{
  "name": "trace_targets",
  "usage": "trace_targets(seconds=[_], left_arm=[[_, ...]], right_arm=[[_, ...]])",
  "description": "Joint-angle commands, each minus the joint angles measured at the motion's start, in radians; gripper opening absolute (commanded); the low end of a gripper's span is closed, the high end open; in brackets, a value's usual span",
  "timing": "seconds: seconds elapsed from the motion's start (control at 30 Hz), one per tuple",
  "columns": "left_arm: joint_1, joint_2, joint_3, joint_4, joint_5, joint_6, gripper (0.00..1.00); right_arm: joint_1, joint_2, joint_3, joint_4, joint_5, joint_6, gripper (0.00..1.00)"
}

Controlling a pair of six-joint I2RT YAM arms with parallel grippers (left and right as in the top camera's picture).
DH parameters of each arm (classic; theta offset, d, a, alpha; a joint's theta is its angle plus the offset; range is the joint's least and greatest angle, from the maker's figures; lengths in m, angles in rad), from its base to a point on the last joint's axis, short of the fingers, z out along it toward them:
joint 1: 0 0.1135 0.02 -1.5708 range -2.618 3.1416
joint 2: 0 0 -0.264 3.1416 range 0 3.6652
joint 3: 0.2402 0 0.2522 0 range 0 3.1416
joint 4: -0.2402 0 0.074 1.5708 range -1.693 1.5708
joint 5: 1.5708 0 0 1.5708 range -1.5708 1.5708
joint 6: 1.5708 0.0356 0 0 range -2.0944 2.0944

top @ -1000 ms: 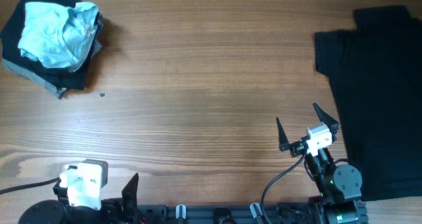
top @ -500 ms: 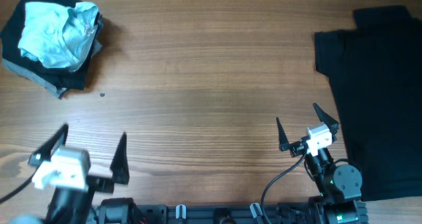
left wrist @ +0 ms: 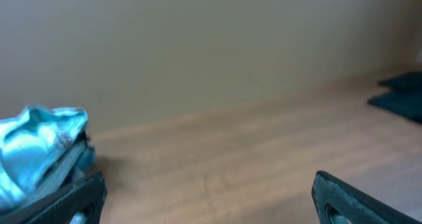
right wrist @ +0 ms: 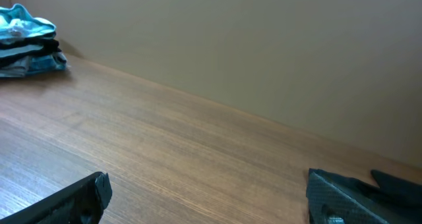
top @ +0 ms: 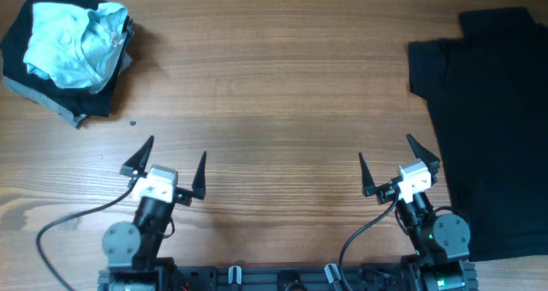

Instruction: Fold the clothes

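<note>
A crumpled pale light-blue T-shirt lies on a stack of black and grey folded pieces at the table's far left corner; it also shows in the left wrist view and small in the right wrist view. A large black T-shirt lies spread flat along the right edge. My left gripper is open and empty near the front edge, left of centre. My right gripper is open and empty near the front edge, just left of the black T-shirt.
A small dark speck lies on the wood near the folded stack. A plain beige wall stands behind the table. Cables and the arm bases run along the front edge.
My left arm has come down and forward from the front left corner and rightward, and now faces the table with its jaws open. The right arm and the clothes have not moved.
</note>
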Motion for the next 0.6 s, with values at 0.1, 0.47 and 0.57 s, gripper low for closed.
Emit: trace_targets(seconds=[0.1,0.47,0.57], left_arm=[[-0.01,-0.01,-0.038,-0.041,-0.003,0.006,1.0],[-0.01,-0.01,-0.038,-0.041,-0.003,0.007,1.0],[-0.01,-0.01,-0.038,-0.041,-0.003,0.006,1.0]], right_arm=[[-0.003,-0.007,-0.001,0.005,0.014,-0.006,1.0],[-0.003,-0.007,-0.001,0.005,0.014,-0.006,1.0],[-0.003,-0.007,-0.001,0.005,0.014,-0.006,1.0]])
